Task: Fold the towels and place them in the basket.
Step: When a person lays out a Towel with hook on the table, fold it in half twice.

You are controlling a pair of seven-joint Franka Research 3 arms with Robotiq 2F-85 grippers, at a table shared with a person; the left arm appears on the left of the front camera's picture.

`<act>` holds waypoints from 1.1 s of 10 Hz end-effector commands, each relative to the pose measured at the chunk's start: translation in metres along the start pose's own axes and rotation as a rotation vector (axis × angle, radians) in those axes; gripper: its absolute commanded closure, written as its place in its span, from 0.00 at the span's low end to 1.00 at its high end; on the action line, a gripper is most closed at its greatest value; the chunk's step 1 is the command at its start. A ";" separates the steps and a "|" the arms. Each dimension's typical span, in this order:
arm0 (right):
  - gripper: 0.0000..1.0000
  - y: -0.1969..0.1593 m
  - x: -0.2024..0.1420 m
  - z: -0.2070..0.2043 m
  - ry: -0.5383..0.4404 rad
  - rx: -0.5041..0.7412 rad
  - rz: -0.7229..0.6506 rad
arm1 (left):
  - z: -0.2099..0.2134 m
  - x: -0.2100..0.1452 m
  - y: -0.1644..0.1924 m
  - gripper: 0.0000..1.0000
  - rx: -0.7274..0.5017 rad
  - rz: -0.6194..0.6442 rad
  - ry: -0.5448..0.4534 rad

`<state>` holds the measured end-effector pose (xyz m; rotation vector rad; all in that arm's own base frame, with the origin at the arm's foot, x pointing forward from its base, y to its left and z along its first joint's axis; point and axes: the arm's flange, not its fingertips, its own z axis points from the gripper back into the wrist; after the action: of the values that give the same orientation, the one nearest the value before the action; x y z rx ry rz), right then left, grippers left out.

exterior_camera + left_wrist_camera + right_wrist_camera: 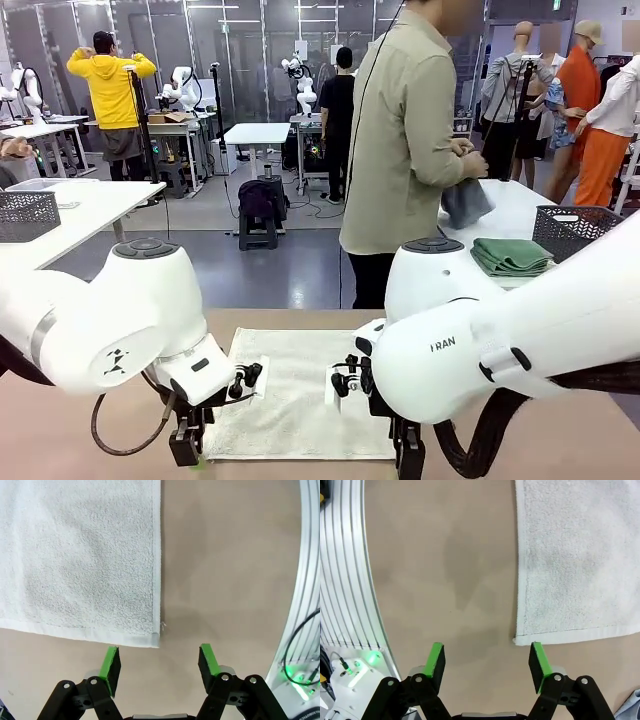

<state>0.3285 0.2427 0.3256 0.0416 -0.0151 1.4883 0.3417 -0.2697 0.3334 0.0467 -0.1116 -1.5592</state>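
Both the left gripper [159, 656] and the right gripper [487, 653] hovered open and empty above the table [235, 570], a corner of the flat white towel [75, 555] just ahead of each, apparently poised to pinch those corners for the first fold.

Front cam: the white towel's [300, 395] near corners sit behind the left arm [110, 330] and right arm [500, 345], but most of its near edge is visible. Left gripper [190, 455] is in shadow at the bottom edge, fingertips hard to make out. Right gripper [408, 462] has its fingers cut off by that edge. Basket [585, 232]: near side is behind the right arm, far end is in frame. Grey-blue towel [467, 203] is bunched against the person [400, 150], can't tell if it's folded. Green towels [511, 256]: probably two stacked, too small to count. Wrist cams: the white towel runs off the top and one side in both.
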 end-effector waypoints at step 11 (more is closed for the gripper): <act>0.16 -0.018 0.003 -0.034 0.029 -0.086 0.051 | -0.038 -0.001 0.013 0.20 0.031 -0.008 0.005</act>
<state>0.3439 0.2426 0.2979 -0.0215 -0.0511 1.5521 0.3545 -0.2676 0.2990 0.0661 -0.1013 -1.5761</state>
